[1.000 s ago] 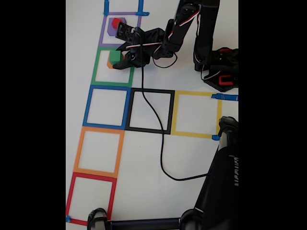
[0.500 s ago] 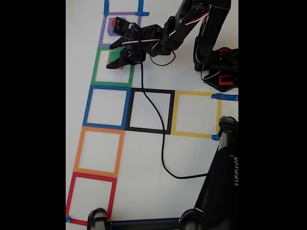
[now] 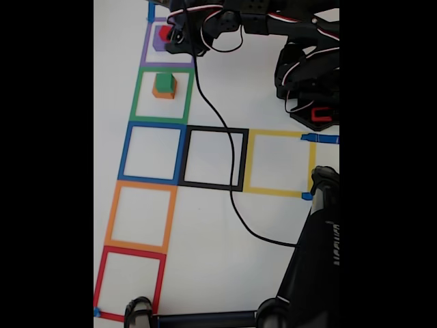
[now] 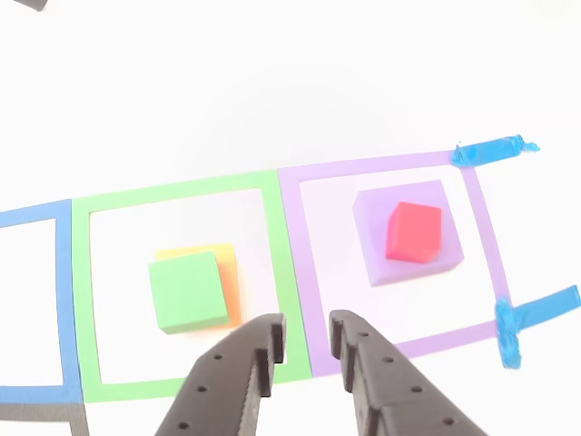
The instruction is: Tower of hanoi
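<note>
A green cube (image 3: 164,82) sits on top of an orange cube (image 3: 164,94) inside the green tape square; the other view shows the green cube (image 4: 188,291) with the orange cube (image 4: 231,272) peeking out behind it. Inside the purple tape square, a small red cube (image 3: 164,31) rests on the purple cube (image 3: 158,42), seen again as red cube (image 4: 413,232) on purple cube (image 4: 374,236). My gripper (image 3: 176,37) hovers by the purple square. In the other view my gripper (image 4: 307,329) is slightly open over the tape line between the two squares, holding nothing.
Blue (image 3: 151,153), black (image 3: 214,158), yellow (image 3: 280,162), orange (image 3: 139,215) and red (image 3: 130,283) tape squares mark the white table. A black cable (image 3: 229,198) trails across the black square. The arm base (image 3: 311,102) stands right; a black stand (image 3: 314,260) fills the lower right.
My gripper has risen off the green cube and swung from the green square toward the purple square. The green cube stays on the orange one.
</note>
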Controlling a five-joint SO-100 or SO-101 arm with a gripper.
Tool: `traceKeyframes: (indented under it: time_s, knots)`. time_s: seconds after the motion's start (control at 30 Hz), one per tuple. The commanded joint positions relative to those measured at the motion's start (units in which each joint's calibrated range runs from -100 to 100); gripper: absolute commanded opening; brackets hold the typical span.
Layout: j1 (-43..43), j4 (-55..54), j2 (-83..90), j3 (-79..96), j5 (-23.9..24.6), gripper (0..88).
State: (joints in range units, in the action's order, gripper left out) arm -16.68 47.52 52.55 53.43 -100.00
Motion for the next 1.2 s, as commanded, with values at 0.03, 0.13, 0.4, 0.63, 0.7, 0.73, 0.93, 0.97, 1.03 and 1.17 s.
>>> traceKeyframes:
  time_s: [0.03, 0.13, 0.4, 0.63, 0.7, 0.73, 0.93, 0.97, 1.03, 1.17]
  knots:
    - [-5.4, 24.7, 2.9, -23.2, 0.0, 1.1]
    - [-7.5, 34.1, 0.3, -35.6, 0.0, 1.1]
    - [-12.8, 39.7, -1.2, -41.0, 0.0, 1.2]
    - [-17.9, 13.9, 4.6, -12.9, 0.0, 16.7]
    - [-18.7, 3.6, 5.0, -4.1, 0.0, 21.8]
    - [-18.8, -2.3, 5.1, 0.5, 0.0, 23.9]
    - [-18.4, -25.7, 1.0, 15.8, 0.0, 28.2]
    - [-18.1, -28.4, -0.3, 17.0, 0.0, 28.7]
    - [-17.7, -35.6, -3.6, 19.8, 0.0, 29.4]
    - [-17.4, -47.0, -12.1, 20.9, 0.0, 30.0]
